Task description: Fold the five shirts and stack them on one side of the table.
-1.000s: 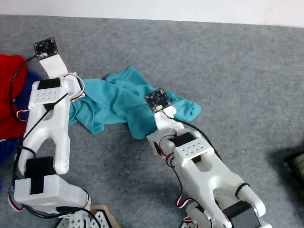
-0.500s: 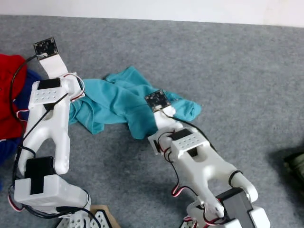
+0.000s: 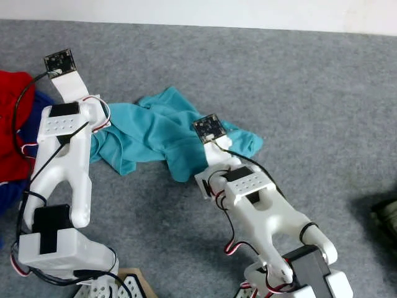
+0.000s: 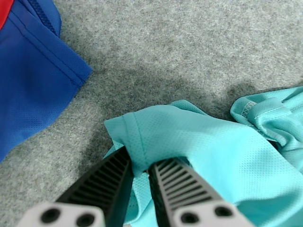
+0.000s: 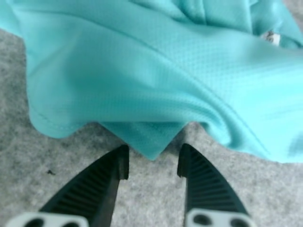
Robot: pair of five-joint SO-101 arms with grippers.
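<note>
The teal shirt is seen crumpled at the middle of the grey table. One edge is clamped by the left gripper. A hem corner is flanked by the right gripper, its jaws spread apart.

High view: fixed overhead, looking steeply down over the table from well back. Left wrist view: set just behind the left gripper, facing out along its jaws, very near the teal shirt. Right wrist view: likewise behind the right gripper (nearer still to the cloth). Shared by all three: the teal shirt; by high and left wrist, also the blue shirt.
</note>
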